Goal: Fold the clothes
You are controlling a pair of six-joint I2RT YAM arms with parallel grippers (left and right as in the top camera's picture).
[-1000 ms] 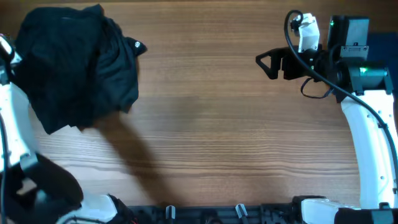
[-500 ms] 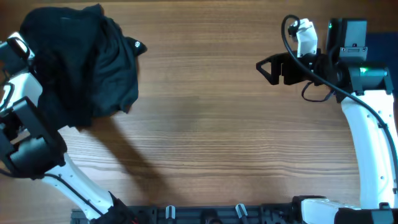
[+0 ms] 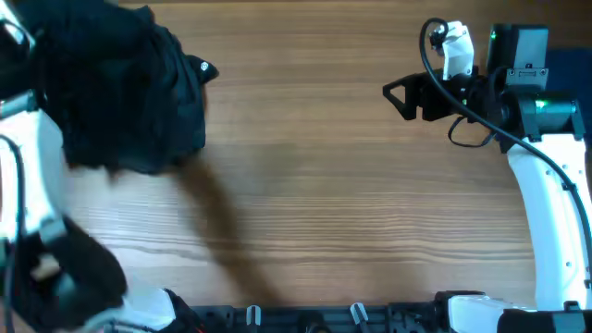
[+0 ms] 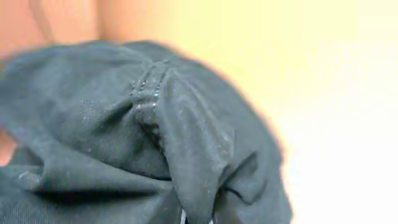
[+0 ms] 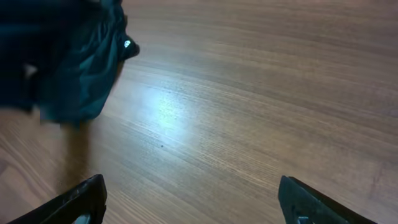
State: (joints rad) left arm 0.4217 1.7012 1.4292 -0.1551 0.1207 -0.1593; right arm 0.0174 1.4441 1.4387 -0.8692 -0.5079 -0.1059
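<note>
The clothes [image 3: 120, 92] are a bunched black heap at the table's far left, blurred with motion, with a small white logo [image 3: 203, 67] on a flap. In the left wrist view a fold of this dark fabric [image 4: 186, 143] fills the left and lower part of the frame. My left gripper [image 4: 196, 219] is shut on it, and only its tips show at the bottom edge. In the overhead view the heap hides that gripper. My right gripper [image 3: 400, 94] hangs open over bare wood at the far right, well apart from the clothes [image 5: 68, 62]. Its fingers [image 5: 84, 199] hold nothing.
The wooden table [image 3: 314, 185] stretches between the two arms. My white left arm [image 3: 32, 185] stands along the left edge, and my right arm [image 3: 546, 185] along the right. A dark blue shape [image 3: 566, 57] lies behind the right arm at the edge.
My left gripper has shut on the black fabric, and the heap's lower edge has been pulled up and to the left. The left arm swung along the left edge. The right arm has hardly moved.
</note>
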